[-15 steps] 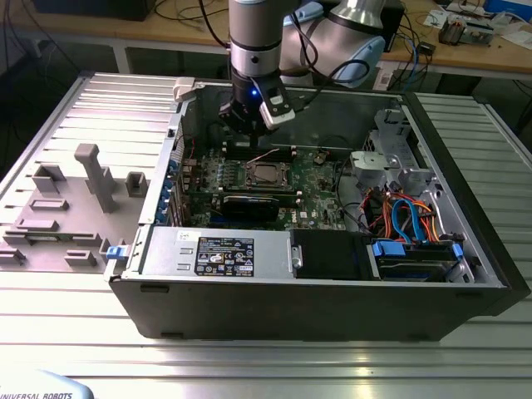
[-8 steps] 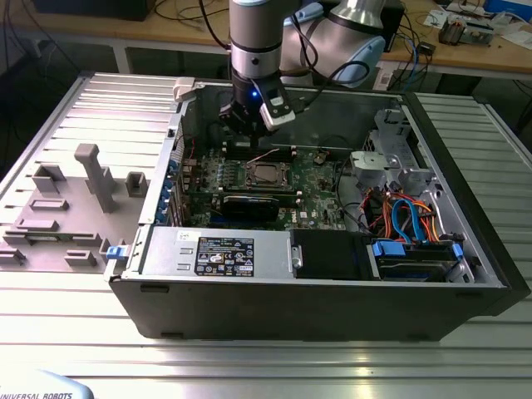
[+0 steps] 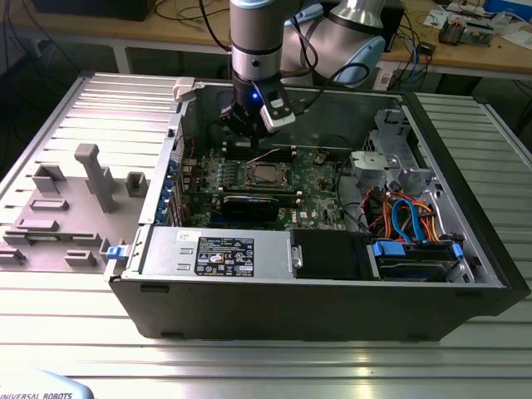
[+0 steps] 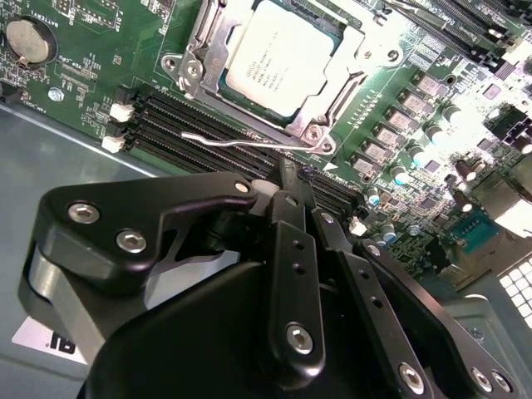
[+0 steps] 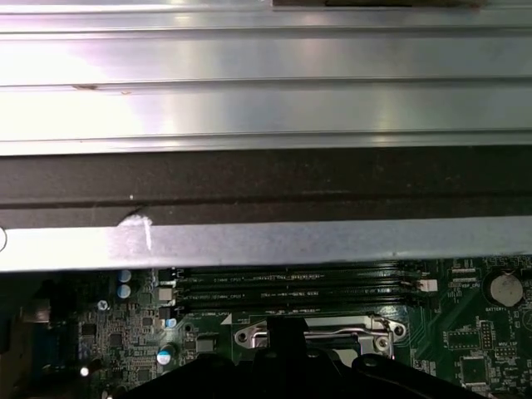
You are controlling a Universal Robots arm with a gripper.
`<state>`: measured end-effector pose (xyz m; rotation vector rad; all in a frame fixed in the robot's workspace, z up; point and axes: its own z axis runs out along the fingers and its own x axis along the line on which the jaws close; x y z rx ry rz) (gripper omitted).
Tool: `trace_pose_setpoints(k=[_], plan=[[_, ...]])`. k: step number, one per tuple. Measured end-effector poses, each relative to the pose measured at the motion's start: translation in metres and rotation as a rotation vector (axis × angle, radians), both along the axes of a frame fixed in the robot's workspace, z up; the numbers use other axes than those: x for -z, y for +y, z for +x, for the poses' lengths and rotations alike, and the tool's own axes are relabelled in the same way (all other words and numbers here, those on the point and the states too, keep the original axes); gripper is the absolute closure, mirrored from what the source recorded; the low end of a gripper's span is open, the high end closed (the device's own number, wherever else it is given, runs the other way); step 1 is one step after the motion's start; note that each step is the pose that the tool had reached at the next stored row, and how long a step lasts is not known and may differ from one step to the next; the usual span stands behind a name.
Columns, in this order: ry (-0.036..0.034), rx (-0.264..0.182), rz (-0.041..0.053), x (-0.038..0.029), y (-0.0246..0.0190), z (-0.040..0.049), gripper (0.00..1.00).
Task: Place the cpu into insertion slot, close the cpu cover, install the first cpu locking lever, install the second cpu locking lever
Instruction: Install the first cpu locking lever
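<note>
Sitting flat in the slot [image 4: 314,135], the cpu [image 4: 283,58] shows its grey top through the window of the cover [image 4: 202,50], which looks to be lying down over the chip's edges, so the first two steps appear done. A thin wire lever [image 4: 237,141] stands free beside the socket, angled out over the memory slots [image 4: 191,125] and not tucked under any catch; the first lever looks like the step in hand. The claw [image 4: 293,173] hangs just beside that lever, near the slot's edge, clenched on nothing that I can see. Seating the lever would call for pressing the wire down and sideways until it hooks, without scraping the memory slots. Whether claw and lever are touching is hard to tell, since the claw's own black body covers that spot. The second lever's state cannot be made out, and in the first wrist view the slot is largely cut off behind the claw and the case [image 3: 465,274] wall.
</note>
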<state>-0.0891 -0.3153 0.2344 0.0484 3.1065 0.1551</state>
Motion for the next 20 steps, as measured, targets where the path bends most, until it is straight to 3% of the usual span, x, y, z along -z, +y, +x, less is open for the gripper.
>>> trace_pose_setpoints(k=[20], plan=[[0.0, 0.007, 0.0, 0.0072, 0.0, 0.0021, 0.89]])
